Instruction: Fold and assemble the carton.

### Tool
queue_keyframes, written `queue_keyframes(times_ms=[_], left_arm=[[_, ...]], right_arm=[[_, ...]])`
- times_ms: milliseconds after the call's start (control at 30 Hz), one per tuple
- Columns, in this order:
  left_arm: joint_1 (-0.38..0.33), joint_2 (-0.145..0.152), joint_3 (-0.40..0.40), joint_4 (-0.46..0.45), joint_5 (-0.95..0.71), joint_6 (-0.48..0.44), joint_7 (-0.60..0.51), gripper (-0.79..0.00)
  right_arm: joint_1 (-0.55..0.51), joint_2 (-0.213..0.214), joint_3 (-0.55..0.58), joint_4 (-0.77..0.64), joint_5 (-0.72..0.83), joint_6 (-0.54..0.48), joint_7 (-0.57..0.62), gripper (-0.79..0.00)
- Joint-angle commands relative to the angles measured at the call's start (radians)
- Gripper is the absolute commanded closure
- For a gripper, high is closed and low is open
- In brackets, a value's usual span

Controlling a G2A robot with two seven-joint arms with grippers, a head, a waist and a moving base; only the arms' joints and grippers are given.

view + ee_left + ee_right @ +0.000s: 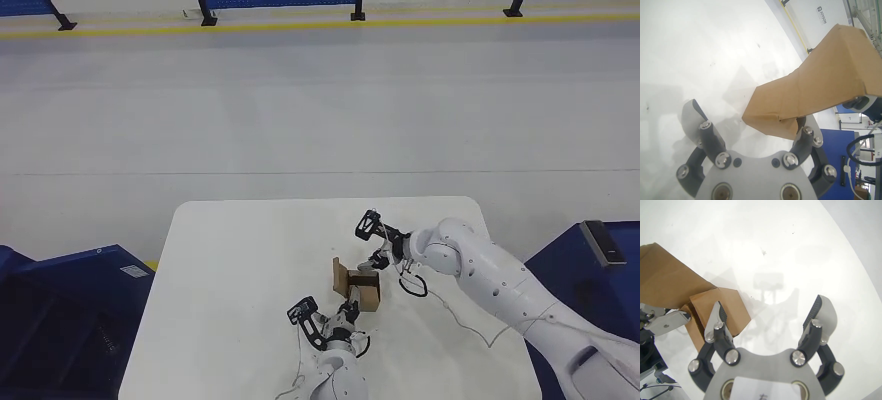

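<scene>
A brown carton, partly folded, stands on the white table with one flap raised. In the left wrist view the carton rests flat on the table, and my left gripper is open around one corner, one finger against its lower flap. My right gripper is open on the carton's other side. One of its fingers lies over a folded panel of the carton, the other over bare table. The left gripper's finger touches the carton's edge there. From above, both grippers flank the carton.
Blue bins stand off the table's left and right. A black cable loop hangs by the right wrist. The carton sits near the table's middle, slightly right, and bare tabletop stretches to the left and behind.
</scene>
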State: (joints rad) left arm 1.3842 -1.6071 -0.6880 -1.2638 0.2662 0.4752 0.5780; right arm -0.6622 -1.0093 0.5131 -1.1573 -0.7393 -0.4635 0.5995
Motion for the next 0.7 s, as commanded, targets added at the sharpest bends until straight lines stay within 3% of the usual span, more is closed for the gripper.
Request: queue_keyframes(times_ms=[0, 667], left_arm=[[-0.002, -0.004, -0.001, 0.008, 0.009, 0.002, 0.004, -0.785], [-0.011, -0.049, -0.014, 0.106, 0.093, 0.019, 0.064, -0.785]], right_arm=[[-0.004, -0.004, 0.001, -0.004, -0.006, 0.001, 0.002, -0.785], [-0.039, -0.028, 0.041, -0.009, -0.054, -0.01, 0.003, -0.785]])
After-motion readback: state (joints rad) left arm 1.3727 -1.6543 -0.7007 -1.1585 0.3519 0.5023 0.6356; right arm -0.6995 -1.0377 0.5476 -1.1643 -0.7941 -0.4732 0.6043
